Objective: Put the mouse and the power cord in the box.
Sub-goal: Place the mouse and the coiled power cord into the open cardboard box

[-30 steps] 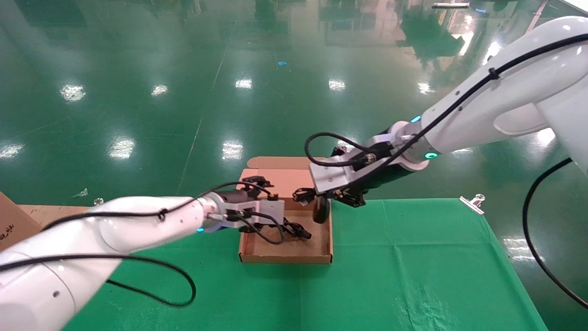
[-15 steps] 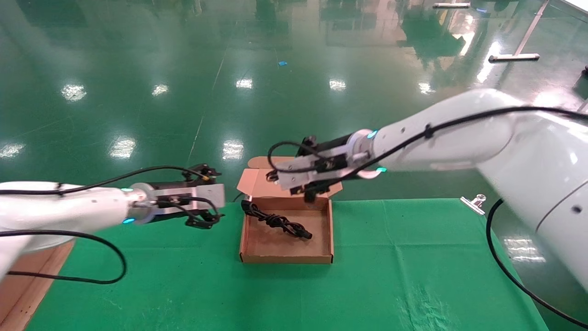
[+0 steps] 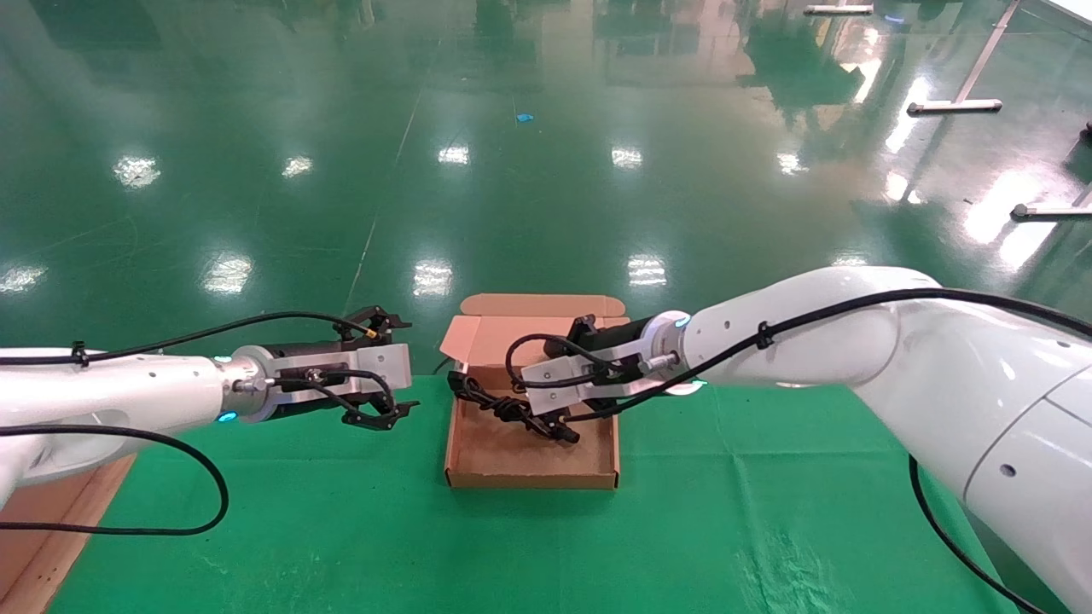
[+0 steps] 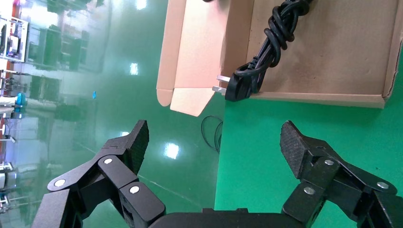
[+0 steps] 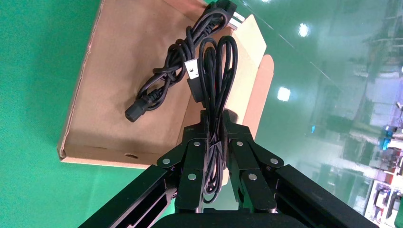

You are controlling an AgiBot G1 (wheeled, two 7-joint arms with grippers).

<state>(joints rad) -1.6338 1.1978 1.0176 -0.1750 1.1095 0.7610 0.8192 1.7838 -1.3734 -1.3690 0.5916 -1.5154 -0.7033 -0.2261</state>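
The box (image 3: 512, 465) lies open on the green cloth with its lid (image 3: 512, 333) tilted back. The power cord (image 3: 510, 411) lies knotted across the box floor, and its plug (image 4: 237, 86) leans on the far left corner. My right gripper (image 3: 554, 419) hangs over the box's middle, shut on a looped bundle of the mouse's thin wire (image 5: 216, 71) with a silver USB plug. The mouse body is hidden. In the right wrist view the box (image 5: 114, 61) and power cord (image 5: 159, 88) lie beyond the gripper (image 5: 214, 121). My left gripper (image 3: 388, 415) (image 4: 216, 137) is open and empty, left of the box (image 4: 332, 57).
The green cloth table (image 3: 768, 512) stretches wide to the box's right and in front of it. A brown carton (image 3: 34, 529) sits off the table's left edge. A thin black wire loop (image 4: 211, 134) shows at the table's far edge near the lid.
My left gripper pulled out of the box to the left, leaving the power cord inside. My right gripper swung from the box's right side over the lid, then down over the box's middle.
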